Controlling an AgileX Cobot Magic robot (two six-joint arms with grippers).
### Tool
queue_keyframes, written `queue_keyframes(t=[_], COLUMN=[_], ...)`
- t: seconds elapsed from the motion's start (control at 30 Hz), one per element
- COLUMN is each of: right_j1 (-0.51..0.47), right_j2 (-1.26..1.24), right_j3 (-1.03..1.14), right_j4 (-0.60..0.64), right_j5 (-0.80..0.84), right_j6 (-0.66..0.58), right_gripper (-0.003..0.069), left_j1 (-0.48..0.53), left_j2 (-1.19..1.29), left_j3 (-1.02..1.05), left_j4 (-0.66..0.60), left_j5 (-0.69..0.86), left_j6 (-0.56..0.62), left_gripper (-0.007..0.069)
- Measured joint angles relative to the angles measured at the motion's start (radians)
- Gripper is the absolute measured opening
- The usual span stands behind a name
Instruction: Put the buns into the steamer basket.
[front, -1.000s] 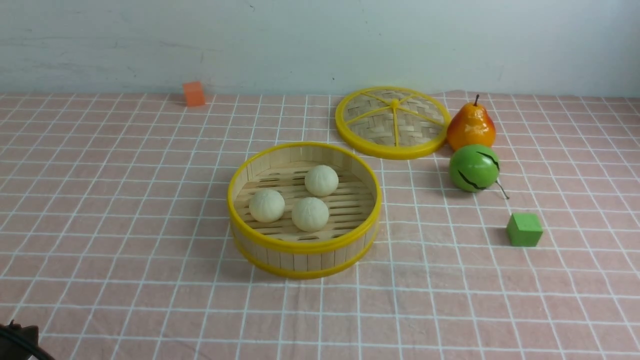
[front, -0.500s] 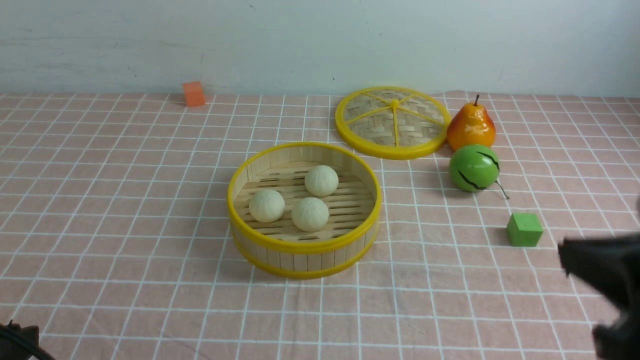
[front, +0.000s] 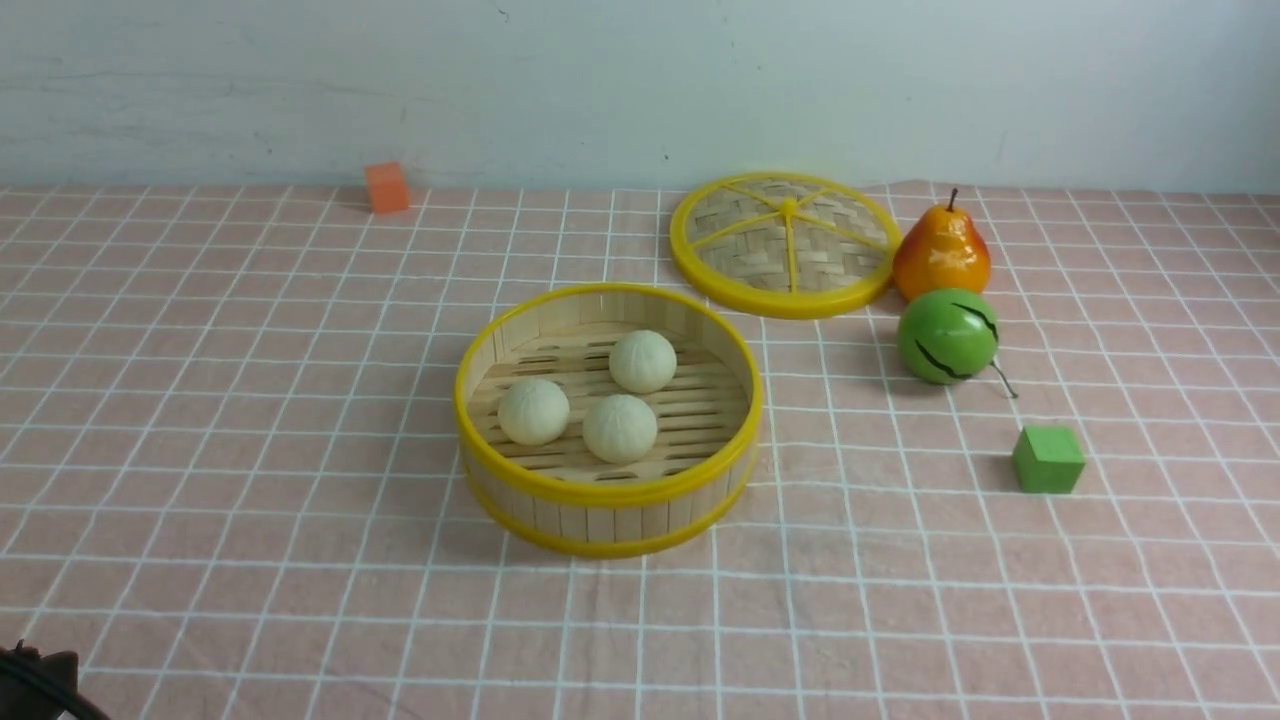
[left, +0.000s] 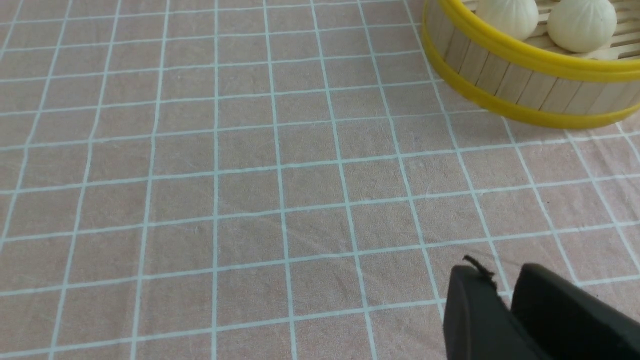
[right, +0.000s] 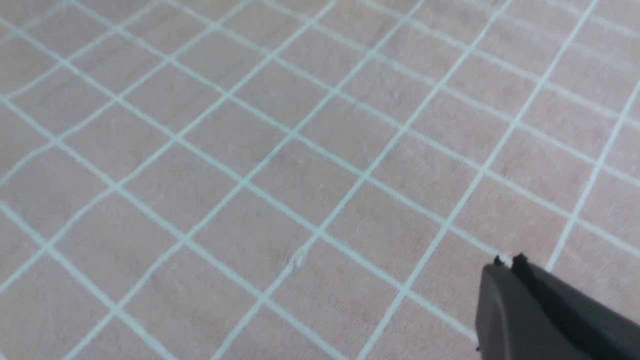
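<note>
Front view: the right end effector (right: 508, 262), at the right edge half a second ago, has withdrawn from sight. It is clenched and empty; the left end effector (left: 505, 280) is slightly parted and empty. All three buns (front: 620, 428) lie inside the steamer basket (front: 607, 492) on the table (front: 250, 450), so the task is judged complete.

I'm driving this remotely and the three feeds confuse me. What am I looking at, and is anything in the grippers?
This is a two-armed robot. The wide picture looks forward from between its arms. The other two come from a camera on each wrist, looking down at the checked cloth.

On the table are the steamer basket with all three buns inside, its woven lid behind it to the right, a pear, a green fruit, a green cube, and an orange cube at the back.

The left gripper is slightly open, with the basket's edge in its view. The right gripper is shut. Neither holds anything.
</note>
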Motion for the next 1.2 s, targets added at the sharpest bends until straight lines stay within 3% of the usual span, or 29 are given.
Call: queue_keyframes(t=[0.13, 0.2, 0.3, 0.33, 0.5, 0.63, 1.2], right_j1=[-0.100, -0.222, -0.316, -0.402, -0.552, -0.589, -0.590], right_j2=[-0.155, -0.306, -0.410, -0.490, -0.529, -0.530, -0.530], right_j3=[0.000, 0.000, 0.000, 0.000, -0.002, -0.008, -0.008], right_j4=[0.000, 0.000, 0.000, 0.013, 0.066, 0.088, 0.097], right_j5=[0.064, 0.110, 0.149, 0.204, 0.357, 0.384, 0.390], right_j6=[0.000, 0.001, 0.001, 0.001, 0.002, 0.006, 0.012], right_gripper=[0.0000, 0.0000, 0.0000, 0.0000, 0.0000, 0.0002, 0.0025], left_j1=[0.000, 0.000, 0.000, 0.000, 0.000, 0.000, 0.000], left_j2=[0.000, 0.000, 0.000, 0.000, 0.000, 0.000, 0.000], left_j3=[0.000, 0.000, 0.000, 0.000, 0.000, 0.000, 0.000], left_j4=[0.000, 0.000, 0.000, 0.000, 0.001, 0.004, 0.005], left_j5=[0.000, 0.001, 0.001, 0.001, 0.005, 0.006, 0.006], left_j6=[0.000, 0.000, 0.000, 0.000, 0.000, 0.000, 0.000], left_gripper=[0.0122, 0.0125, 0.0127, 0.0128, 0.0132, 0.0137, 0.0143])
